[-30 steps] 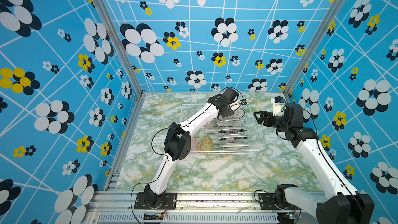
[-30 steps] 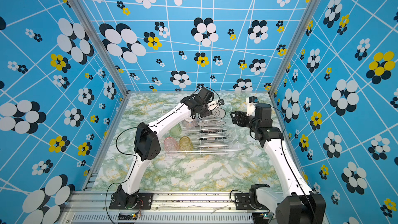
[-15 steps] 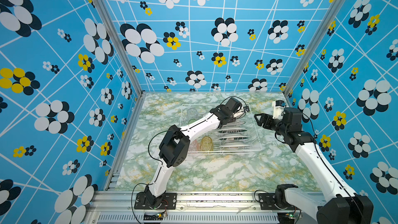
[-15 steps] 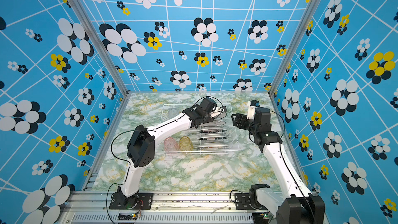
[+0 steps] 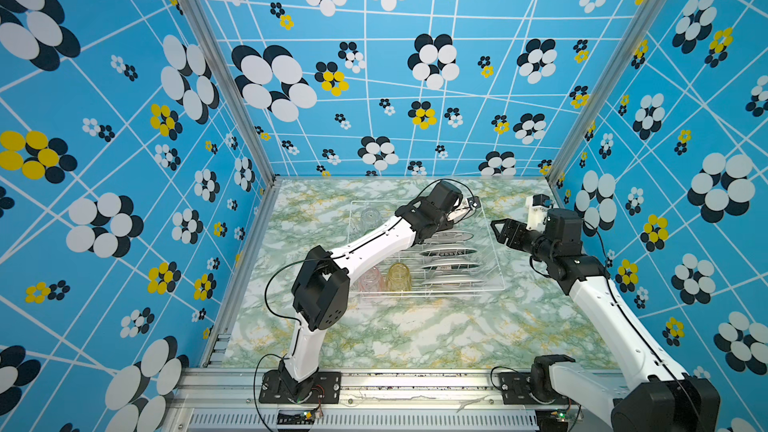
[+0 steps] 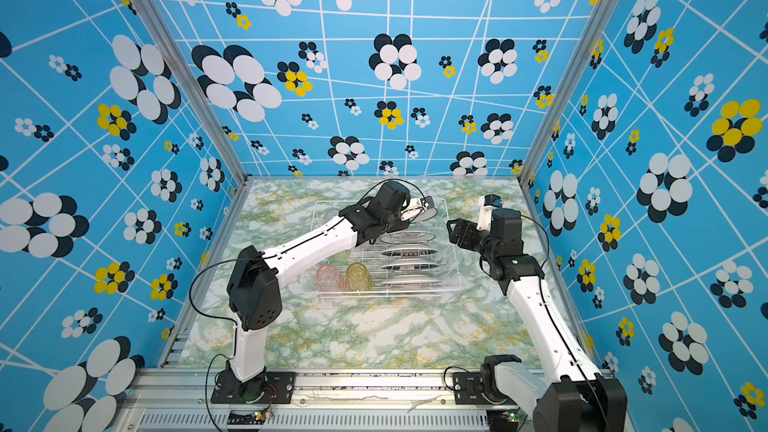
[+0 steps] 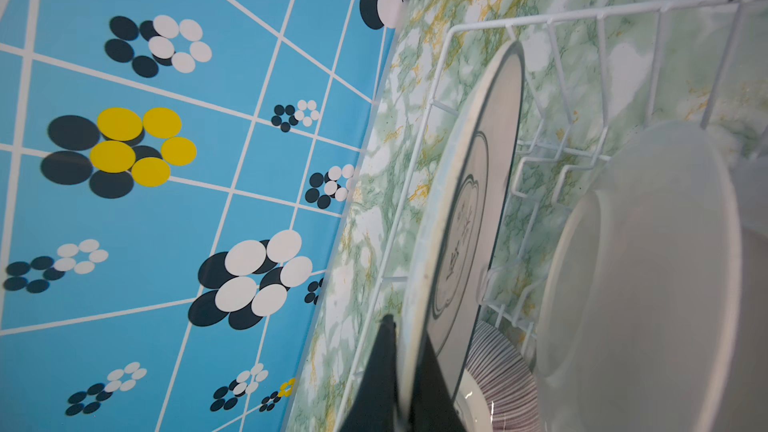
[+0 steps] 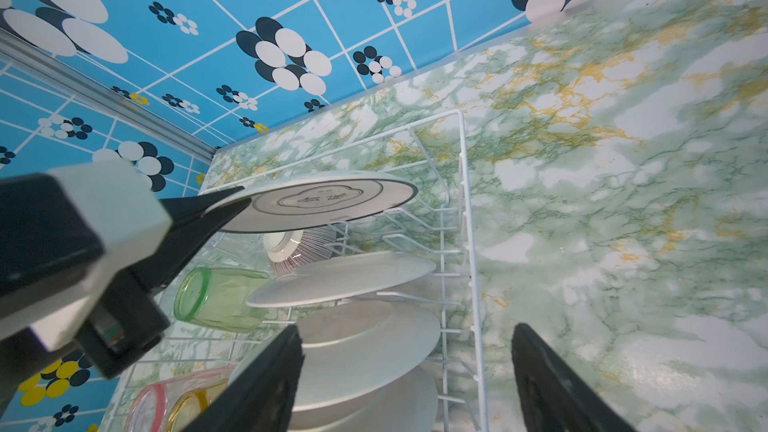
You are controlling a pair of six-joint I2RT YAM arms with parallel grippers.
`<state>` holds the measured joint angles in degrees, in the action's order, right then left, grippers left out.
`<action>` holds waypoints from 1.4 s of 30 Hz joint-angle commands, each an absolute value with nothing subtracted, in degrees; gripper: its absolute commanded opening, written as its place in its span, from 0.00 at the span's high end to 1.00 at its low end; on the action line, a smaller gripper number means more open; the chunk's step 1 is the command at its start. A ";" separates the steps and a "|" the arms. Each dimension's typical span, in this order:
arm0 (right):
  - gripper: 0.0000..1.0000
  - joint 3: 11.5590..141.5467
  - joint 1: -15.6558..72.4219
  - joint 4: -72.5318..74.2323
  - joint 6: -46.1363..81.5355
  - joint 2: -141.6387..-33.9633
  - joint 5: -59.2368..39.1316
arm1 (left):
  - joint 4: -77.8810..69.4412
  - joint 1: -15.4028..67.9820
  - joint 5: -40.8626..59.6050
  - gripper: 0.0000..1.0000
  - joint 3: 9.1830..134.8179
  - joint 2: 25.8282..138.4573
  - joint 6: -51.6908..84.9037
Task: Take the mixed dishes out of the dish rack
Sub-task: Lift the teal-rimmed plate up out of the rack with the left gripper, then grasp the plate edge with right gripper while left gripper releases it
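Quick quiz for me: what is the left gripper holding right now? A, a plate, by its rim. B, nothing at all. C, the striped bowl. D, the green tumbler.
A: in the right wrist view the left gripper has its black fingers pinched on the rim of a plate.

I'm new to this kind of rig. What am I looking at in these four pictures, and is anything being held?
Two white robot arms work at a marble-patterned table. Two pictures look down from overhead cameras set side by side. The other two come from a camera on each arm's wrist. On the table sits a white wire dish rack holding plates, tumblers and a striped bowl. The left hand is shut on the rim of the farthest plate, at the rack's far end. The right hand hangs open beside the rack, holding nothing.
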<state>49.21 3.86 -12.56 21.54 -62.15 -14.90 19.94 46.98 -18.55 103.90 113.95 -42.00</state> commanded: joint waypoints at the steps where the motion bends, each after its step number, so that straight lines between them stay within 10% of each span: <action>1: 0.19 48.73 3.59 -10.89 21.32 -60.73 -14.96 | 21.85 46.11 -19.31 1.00 108.13 106.75 -39.47; 20: 0.37 41.79 3.59 29.38 43.62 -64.04 -47.88 | 20.65 25.23 39.16 1.00 106.15 99.96 12.54; 42: 0.57 42.91 3.60 42.63 51.88 -71.55 -45.78 | 7.99 27.45 52.50 1.00 101.87 108.42 25.42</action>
<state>42.13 3.81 39.68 51.31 -71.50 -46.37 11.53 26.52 49.45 101.67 107.22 23.88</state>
